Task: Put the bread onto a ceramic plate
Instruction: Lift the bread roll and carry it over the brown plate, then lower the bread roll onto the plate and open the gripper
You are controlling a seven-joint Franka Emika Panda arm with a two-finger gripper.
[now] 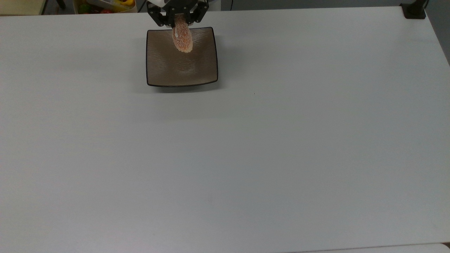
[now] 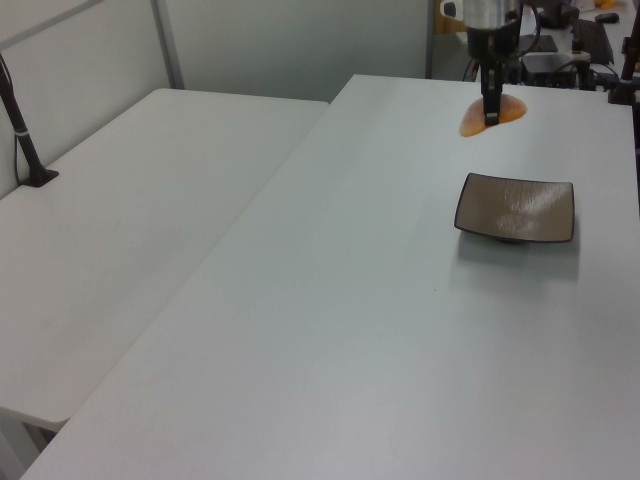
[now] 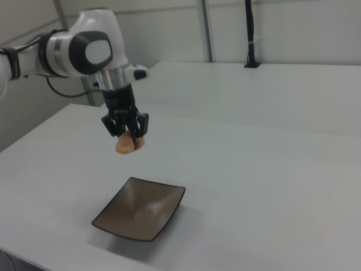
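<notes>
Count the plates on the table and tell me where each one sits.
1. The ceramic plate sits alone near the far edge of the white table in the top view, below the gripper, which holds the bread in the air above it.

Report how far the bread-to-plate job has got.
Done: the end effector is shut on the bread and holds it in the air, clear of the table. In hand: the carry, with the bread above the ceramic plate, which has nothing on it. Left: lower the bread onto the plate, open, back away.
</notes>
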